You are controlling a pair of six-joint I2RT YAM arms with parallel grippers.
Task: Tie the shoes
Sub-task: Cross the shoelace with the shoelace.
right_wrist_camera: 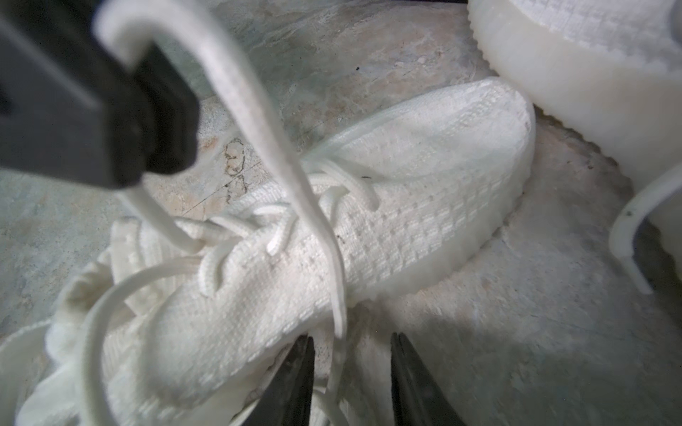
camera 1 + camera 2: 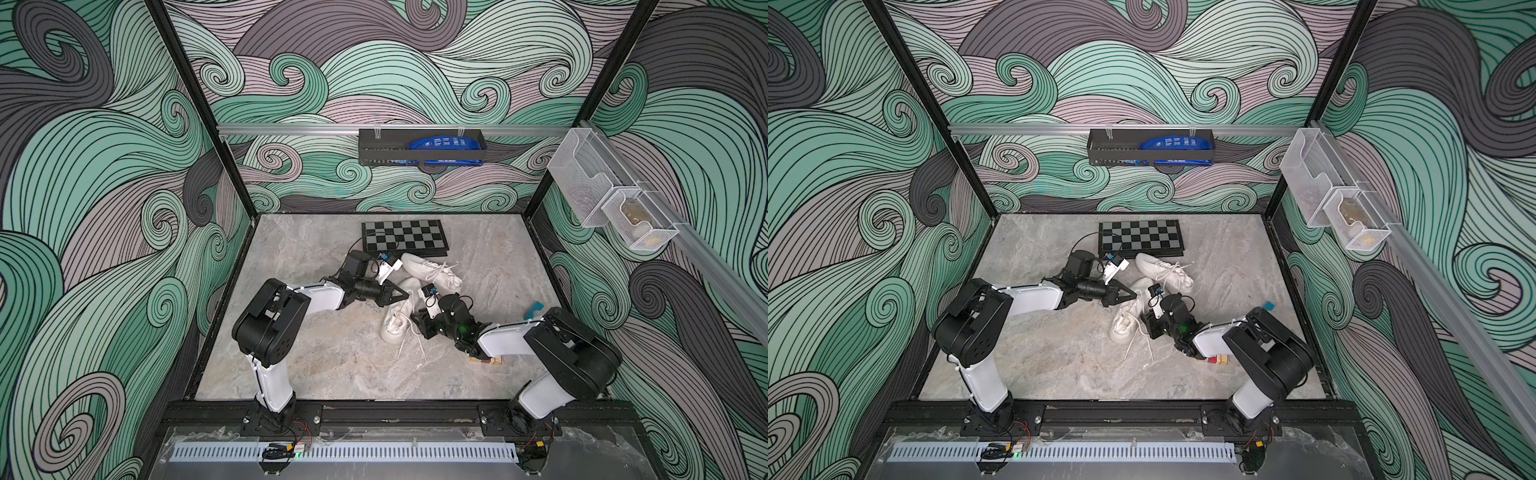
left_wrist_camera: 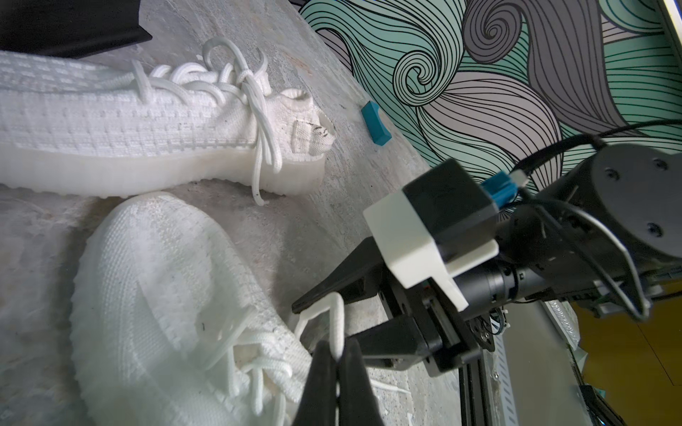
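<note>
While your left gripper [image 3: 336, 350] hangs over the middle of the surface [image 2: 316, 365], its jaws are clamped tight on one lace [image 3: 338, 317] of the near shoe [image 2: 395, 322]. That lace comes up from the eyelets, bends into a narrow loop and is pinched just below the bend.

Your right gripper [image 1: 352, 341] faces it from the other side of the same shoe. Its jaws stand apart and grip nothing, and a strand of lace hangs down between them. In the left wrist view the loop passes right beside the tip of one right jaw; you cannot tell whether they touch.

The near shoe lies mid-surface between your two arms, toe toward the back and heel toward the front edge. Two loose lace ends [image 2: 422, 353] trail from it onto the surface toward the front. Its toe sits right up against the sole of the far shoe [image 2: 432, 270]; contact is unclear.

The far shoe lies just in front of the chessboard [image 2: 405, 239], near the back of the surface. Its laces show a knot with loops on top, and the ends hang down over the side of the sole.

A blue block [image 2: 536, 309] sits near the right edge of the surface, beside your right arm's elbow. A small red-and-tan block [image 2: 490, 360] is partly hidden under the right forearm. A black basket [image 2: 374, 147] hangs on the back wall with something blue in it.
</note>
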